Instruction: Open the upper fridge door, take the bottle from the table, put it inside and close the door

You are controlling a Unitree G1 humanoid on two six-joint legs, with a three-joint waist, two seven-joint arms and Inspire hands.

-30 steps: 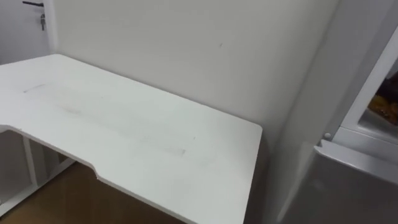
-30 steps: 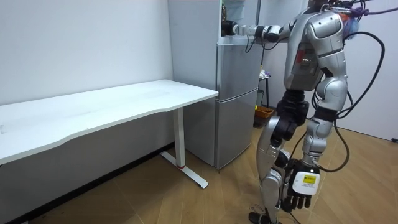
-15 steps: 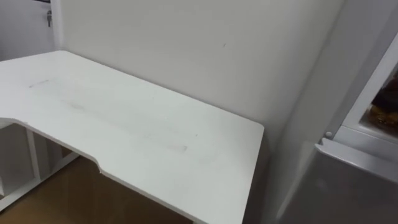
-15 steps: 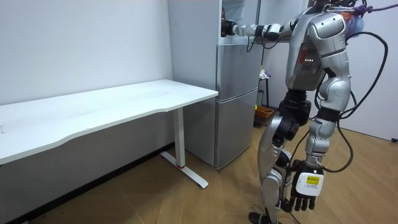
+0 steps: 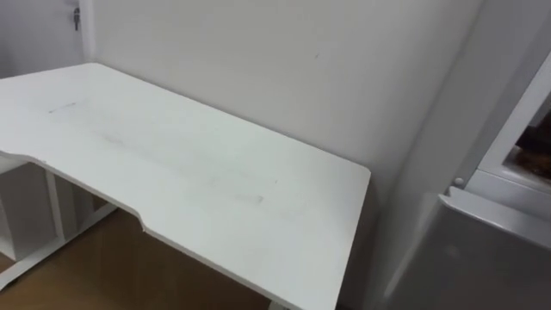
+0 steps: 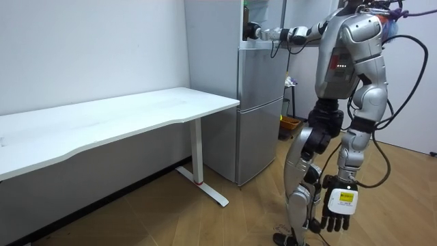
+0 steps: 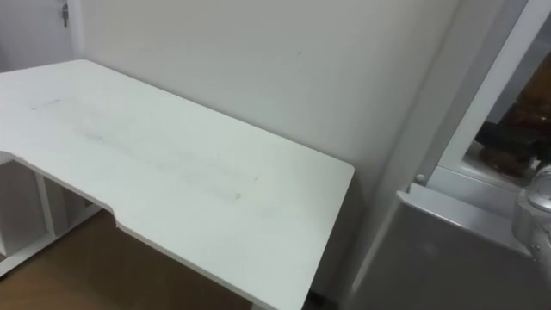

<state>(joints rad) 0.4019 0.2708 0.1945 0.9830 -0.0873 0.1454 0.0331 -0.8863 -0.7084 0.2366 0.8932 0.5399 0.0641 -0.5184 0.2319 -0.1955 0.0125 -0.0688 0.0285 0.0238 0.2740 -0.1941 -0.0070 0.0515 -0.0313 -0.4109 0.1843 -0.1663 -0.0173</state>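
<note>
**A:** Status?

**B:** Mid-placement, by my read. The robot stands at the fridge (image 6: 261, 75) with its right hand (image 6: 253, 31) held out at the mouth of the upper compartment (image 7: 482, 185). I can't tell whether that hand is clenched or released.

**A:** Where's the bottle (image 7: 535, 207)?

**B:** I take it to be the dark brown shape at the right edge of the right eye view, by the black hand in the opening. It doesn't look shelved yet.

**A:** Other hand?

**B:** The left hand (image 6: 338, 210) hangs low by the leg, fingers slack, carrying nothing.

**A:** What's in the compartment?

**B:** The upper door is open. The dark, brown-orange shape in the opening looks to be the bottle. The fridge front below the opening is closed. The worktop (image 5: 172, 164) sits just beside the fridge.

**A:** What's left?

**B:** Probably set the bottle inside, let go and pull the arm out.
</note>
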